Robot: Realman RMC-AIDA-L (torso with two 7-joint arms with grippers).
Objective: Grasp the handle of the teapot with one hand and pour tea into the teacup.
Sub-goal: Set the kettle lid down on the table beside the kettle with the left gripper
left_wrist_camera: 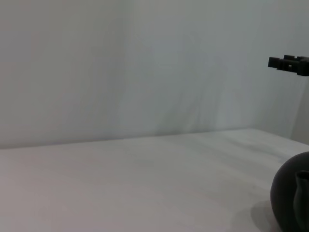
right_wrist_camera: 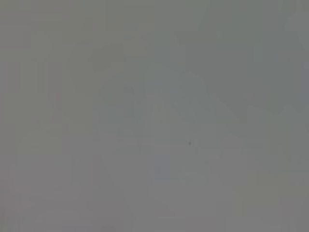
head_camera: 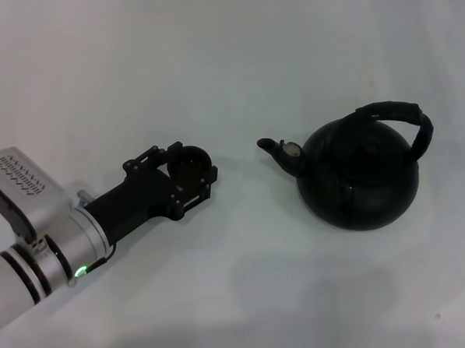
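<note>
My left gripper (head_camera: 192, 170) lies low over the white table (head_camera: 223, 56) on my left side, reaching forward and toward the centre; its fingers stand on either side of the teacup (head_camera: 190, 163), which sits between them near the fingertips; I judge the cup held or at least bracketed, but contact at the pads is not visible, so whether the grip is closed on it I cannot tell. The teapot (head_camera: 359, 174) stands upright on the table to the right of this gripper, well apart from it, on my right half of the work area; its spout (head_camera: 278, 148) points leftward toward the teacup, so the pouring axis already runs from pot to cup. The handle (head_camera: 403, 120) arches over the top of the pot, with the hoop running from the lid region toward the far right; its visible part lies on the side away from the spout. My right gripper is in view only at the right edge of the left wrist camera; its wrist camera shows only a plain grey surface. By side alone, the right arm is the natural one for the handle. The teapot is glossy black and bulbous; the spout carries a pale spot near its base; the handle surface appears ribbed; the teacup is small, dark and shallow.
</note>
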